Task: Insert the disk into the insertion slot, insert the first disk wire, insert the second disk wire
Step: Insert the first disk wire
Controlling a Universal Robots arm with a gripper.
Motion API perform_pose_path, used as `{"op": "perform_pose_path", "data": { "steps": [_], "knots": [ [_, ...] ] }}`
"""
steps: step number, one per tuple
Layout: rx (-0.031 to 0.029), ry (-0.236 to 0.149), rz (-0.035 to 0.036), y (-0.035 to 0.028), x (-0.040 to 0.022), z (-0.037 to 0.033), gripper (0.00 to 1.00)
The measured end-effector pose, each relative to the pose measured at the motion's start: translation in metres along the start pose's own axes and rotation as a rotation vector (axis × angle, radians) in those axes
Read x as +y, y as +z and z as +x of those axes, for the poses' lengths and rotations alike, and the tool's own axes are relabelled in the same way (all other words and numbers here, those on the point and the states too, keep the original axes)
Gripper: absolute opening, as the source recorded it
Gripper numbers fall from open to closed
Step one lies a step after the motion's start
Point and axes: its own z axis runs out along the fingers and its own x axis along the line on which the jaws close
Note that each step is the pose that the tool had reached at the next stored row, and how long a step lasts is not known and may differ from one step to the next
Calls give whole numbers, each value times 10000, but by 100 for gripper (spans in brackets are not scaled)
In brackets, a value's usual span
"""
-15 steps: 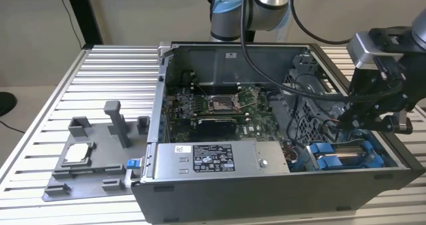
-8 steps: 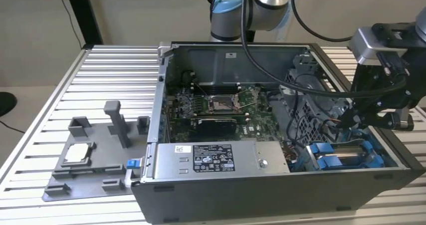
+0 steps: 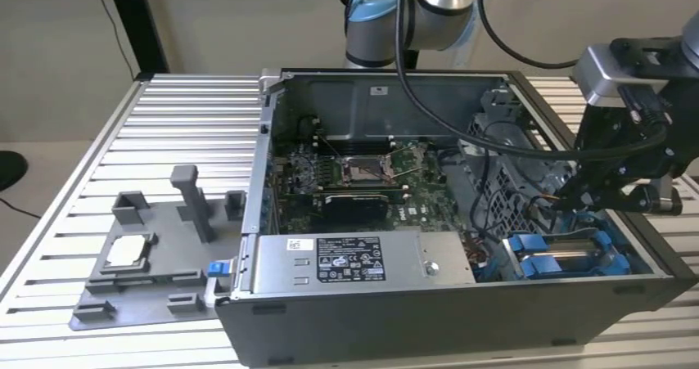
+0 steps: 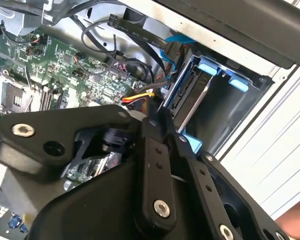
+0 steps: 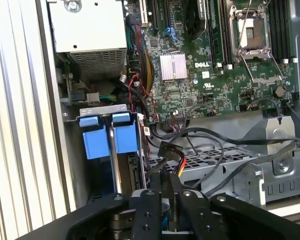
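Ribbed metal table (image 3: 164,107) carries everything. At the exterior view's left of the open computer case (image 3: 437,324) lies a grey holder tray (image 3: 153,299). Inside the case, along its near wall, sits the grey power box (image 3: 361,258), and behind it the processor socket (image 3: 361,170). In the case's near corner on the exterior view's right is the insertion slot (image 5: 97,108), and the disk (image 4: 194,97) already stands in it, between blue fittings. The hand (image 5: 163,175) hovers just beside the disk's end, clenched on the black plug of a disk wire (image 5: 169,150) with red and yellow strands. I judge the danger is here: if the plug meets the disk's port tilted, a push may jam or bend it. Loose black cables (image 5: 205,145) near the hand may catch on it, and the small plug may slip in the pinch.
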Motion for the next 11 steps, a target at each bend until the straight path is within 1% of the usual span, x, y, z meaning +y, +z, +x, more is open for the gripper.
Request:
{"op": "perform_pose_path", "data": {
  "steps": [3, 9, 11],
  "knots": [
    [0, 0, 0, 20, -1, 4, 100],
    [-6, 0, -1, 109, -5, 19, 100],
    [-12, -1, -1, 128, -6, 22, 100]
  ]
}}
